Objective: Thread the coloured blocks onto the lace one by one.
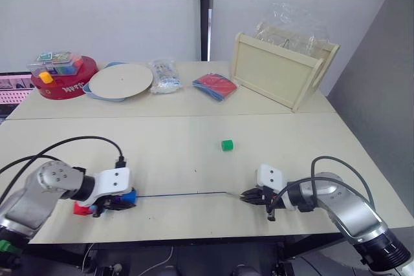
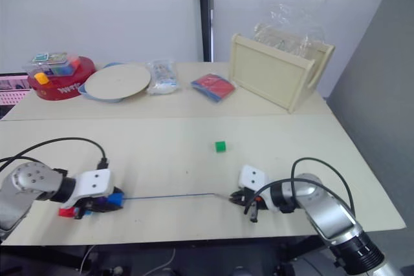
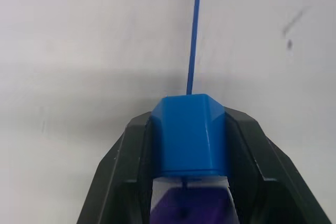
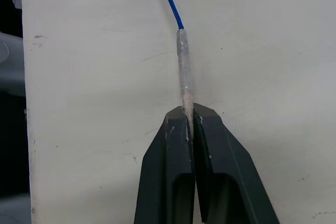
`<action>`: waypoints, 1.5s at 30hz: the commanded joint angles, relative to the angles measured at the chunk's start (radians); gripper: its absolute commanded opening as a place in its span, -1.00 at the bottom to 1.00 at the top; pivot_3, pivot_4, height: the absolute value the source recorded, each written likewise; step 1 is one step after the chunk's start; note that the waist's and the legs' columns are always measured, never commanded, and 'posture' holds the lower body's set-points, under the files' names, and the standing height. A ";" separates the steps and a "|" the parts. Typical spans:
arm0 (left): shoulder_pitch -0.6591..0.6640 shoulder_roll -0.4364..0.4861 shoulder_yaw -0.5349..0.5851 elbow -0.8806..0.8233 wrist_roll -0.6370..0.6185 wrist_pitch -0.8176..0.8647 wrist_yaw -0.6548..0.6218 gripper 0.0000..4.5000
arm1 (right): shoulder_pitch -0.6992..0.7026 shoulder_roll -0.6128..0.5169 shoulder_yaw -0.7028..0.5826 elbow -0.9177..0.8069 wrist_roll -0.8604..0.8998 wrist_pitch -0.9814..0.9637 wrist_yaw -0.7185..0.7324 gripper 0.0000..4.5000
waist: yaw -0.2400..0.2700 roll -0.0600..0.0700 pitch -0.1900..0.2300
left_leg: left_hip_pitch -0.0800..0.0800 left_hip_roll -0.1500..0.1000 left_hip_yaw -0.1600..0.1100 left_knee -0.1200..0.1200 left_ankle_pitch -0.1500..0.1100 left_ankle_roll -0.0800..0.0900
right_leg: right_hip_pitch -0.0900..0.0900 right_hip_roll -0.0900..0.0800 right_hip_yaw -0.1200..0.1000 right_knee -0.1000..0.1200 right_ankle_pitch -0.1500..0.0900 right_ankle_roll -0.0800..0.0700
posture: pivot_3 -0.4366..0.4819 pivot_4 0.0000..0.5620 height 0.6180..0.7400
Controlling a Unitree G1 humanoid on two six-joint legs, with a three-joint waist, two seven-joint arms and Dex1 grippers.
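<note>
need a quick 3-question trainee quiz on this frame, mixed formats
1. True or false: the right tool is shut on the stiff pale tip of the thin dark-blue lace.
2. Which small plastic cube does the left tool clamp? A red, B blue, C green.
3. Fill in: the small green plastic cube sits loose on the pale ____.

Key: 1 true. 2 B, the small blue plastic cube, with the lace leading out of it. 3 table.

A: We're seeing bright, even light overall, with the table (image 1: pixel 194 147) looking washed pale and soft shadows sitting under both arms.

B: Wrist views: we're getting a grey shadow band crossing the left one, slight softness up close, right one sharp.
</note>
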 commanded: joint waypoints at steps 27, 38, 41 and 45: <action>-0.289 -0.561 -0.290 -0.114 -0.042 0.212 0.166 0.93 | -0.148 0.082 0.130 -0.050 -0.036 0.073 -0.001 -1.00 | 0.024 -0.004 0.002 | -0.017 -0.002 -0.001 0.009 0.000 0.000 | -0.013 -0.001 -0.001 0.004 0.000 0.000 | -0.05 -0.47 1.00; -0.274 -0.555 -0.263 -0.154 -0.065 0.245 0.136 -0.62 | -0.145 0.074 0.135 -0.063 -0.035 0.085 0.003 -1.00 | 0.025 -0.004 0.002 | -0.017 -0.002 -0.002 0.009 0.000 0.000 | -0.013 -0.001 -0.001 0.004 0.000 0.000 | -0.05 -0.47 1.00; -0.279 -0.561 -0.259 -0.156 -0.071 0.257 0.138 -0.99 | -0.149 0.076 0.139 -0.061 -0.037 0.085 0.004 -1.00 | 0.025 -0.004 0.002 | -0.017 -0.002 -0.002 0.009 0.000 0.000 | -0.013 -0.001 -0.001 0.005 0.000 0.000 | -0.05 -0.47 1.00; -0.279 -0.563 -0.260 -0.159 -0.077 0.267 0.139 -0.99 | -0.152 0.077 0.143 -0.060 -0.039 0.087 0.006 -1.00 | 0.024 -0.004 0.002 | -0.017 -0.002 -0.002 0.010 0.000 0.000 | -0.013 -0.001 -0.001 0.005 0.000 0.000 | -0.05 -0.47 1.00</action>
